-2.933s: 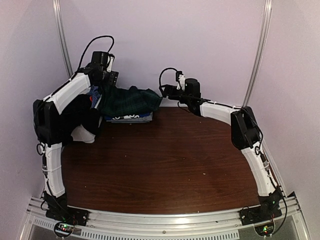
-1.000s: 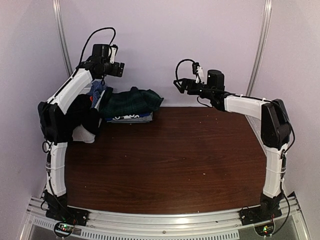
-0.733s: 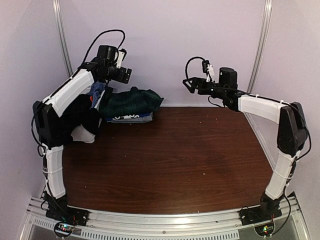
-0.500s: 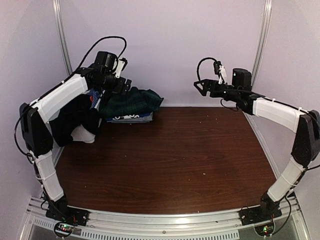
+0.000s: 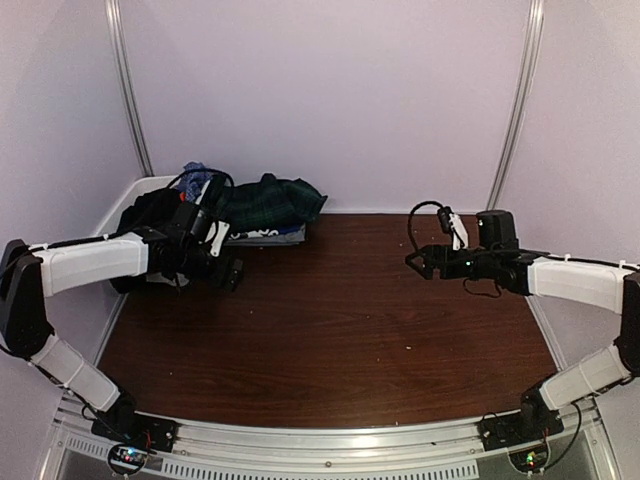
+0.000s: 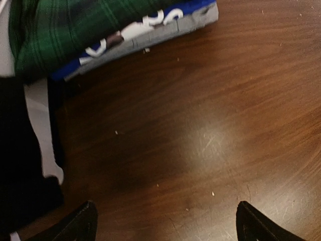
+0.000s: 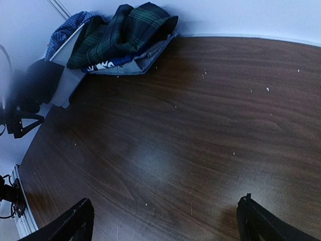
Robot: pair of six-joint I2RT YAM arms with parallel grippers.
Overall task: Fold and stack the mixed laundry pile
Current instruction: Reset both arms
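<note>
The mixed laundry pile sits at the table's back left corner. A dark green tartan skirt [image 5: 268,200] lies on top of a royal-blue printed T-shirt [image 6: 145,21] and a grey piece [image 6: 170,31]. Black garments [image 5: 150,212] and a blue checked piece [image 7: 64,31] lie to its left. My left gripper [image 5: 228,272] hangs low over bare wood just in front of the pile, open with nothing between its fingers [image 6: 83,223]. My right gripper [image 5: 416,262] is over the right half of the table, far from the pile, open and empty, fingertips [image 7: 75,223] wide apart.
A white plastic basket [image 7: 65,75] stands under the left part of the pile, against the left wall. The brown wooden table [image 5: 340,330] carries small light crumbs. Pale walls close in the back and sides; a metal rail [image 5: 320,440] runs along the near edge.
Both arms have come down from high at the back. The left gripper dropped to the table in front of the pile. The right gripper swung right and lower. Both stayed open.
</note>
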